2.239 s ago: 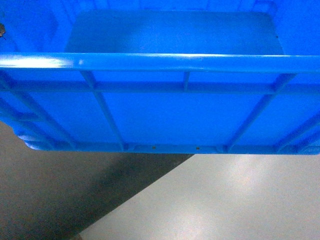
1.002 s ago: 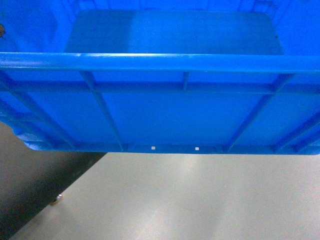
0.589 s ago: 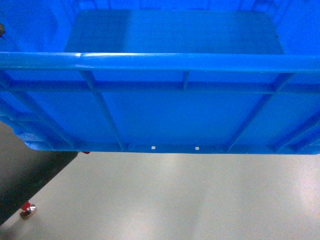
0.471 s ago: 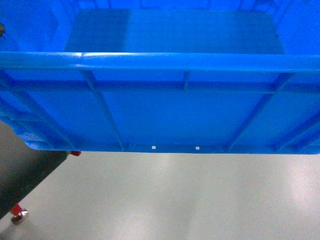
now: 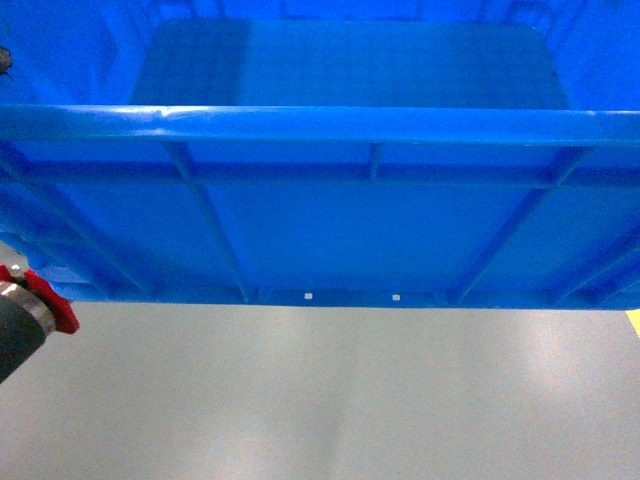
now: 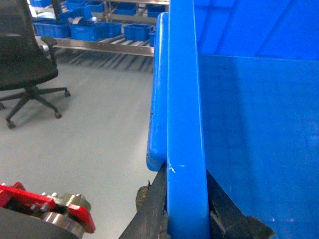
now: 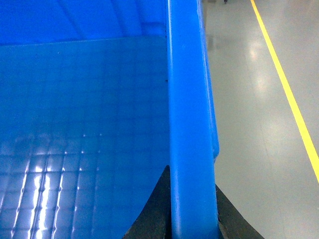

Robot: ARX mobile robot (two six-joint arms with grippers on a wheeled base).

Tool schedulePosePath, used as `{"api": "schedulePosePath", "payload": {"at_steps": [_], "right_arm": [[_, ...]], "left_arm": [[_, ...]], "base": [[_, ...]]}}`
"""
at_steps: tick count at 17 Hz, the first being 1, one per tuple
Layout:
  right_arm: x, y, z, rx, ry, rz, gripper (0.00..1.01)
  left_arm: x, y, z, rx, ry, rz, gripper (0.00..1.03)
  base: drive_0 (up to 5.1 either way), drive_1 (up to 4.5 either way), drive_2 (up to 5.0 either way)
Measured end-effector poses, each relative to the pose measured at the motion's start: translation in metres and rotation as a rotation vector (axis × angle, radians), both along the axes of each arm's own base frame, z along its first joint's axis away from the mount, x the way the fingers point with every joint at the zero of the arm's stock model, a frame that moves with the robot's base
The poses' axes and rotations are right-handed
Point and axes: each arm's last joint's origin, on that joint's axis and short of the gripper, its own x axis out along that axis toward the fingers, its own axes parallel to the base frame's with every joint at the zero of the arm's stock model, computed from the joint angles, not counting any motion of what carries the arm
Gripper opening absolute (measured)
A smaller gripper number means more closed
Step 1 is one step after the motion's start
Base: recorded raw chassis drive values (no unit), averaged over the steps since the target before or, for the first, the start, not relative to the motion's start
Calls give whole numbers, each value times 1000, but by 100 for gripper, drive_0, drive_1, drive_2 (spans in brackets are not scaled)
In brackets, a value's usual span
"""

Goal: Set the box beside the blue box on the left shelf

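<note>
Both grippers, left gripper and right gripper, clamped opposite rims of the box, held aloft over bare floor; stiff, bulky, probably light, best gripped by its rim

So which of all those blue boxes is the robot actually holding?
The big blue box filling the foreground, with dark fingers clamped over its rim. The smaller blue boxes sit far back on the shelf.

Head camera looks steeply down, close over the box near rim to grey floor. Each wrist camera sights along one side rim at close range. All views share the box interior.
</note>
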Motion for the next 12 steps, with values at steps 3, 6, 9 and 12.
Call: {"api": "schedulePosePath", "payload": {"at_steps": [3, 6, 9, 12], "right_arm": [[0, 0, 0, 0, -1, 0, 8], [0, 0, 0, 0, 0, 0, 8], [0, 0, 0, 0, -1, 0, 8], [0, 0, 0, 0, 0, 0, 8]], "left_arm": [[0, 0, 0, 0, 1, 0, 9], [0, 0, 0, 0, 0, 0, 9], [0, 0, 0, 0, 0, 0, 9], [0, 0, 0, 0, 0, 0, 9]], "base": [[-151, -151, -151], [-152, -152, -152], [-153, -153, -153], [-153, -153, -153]]}}
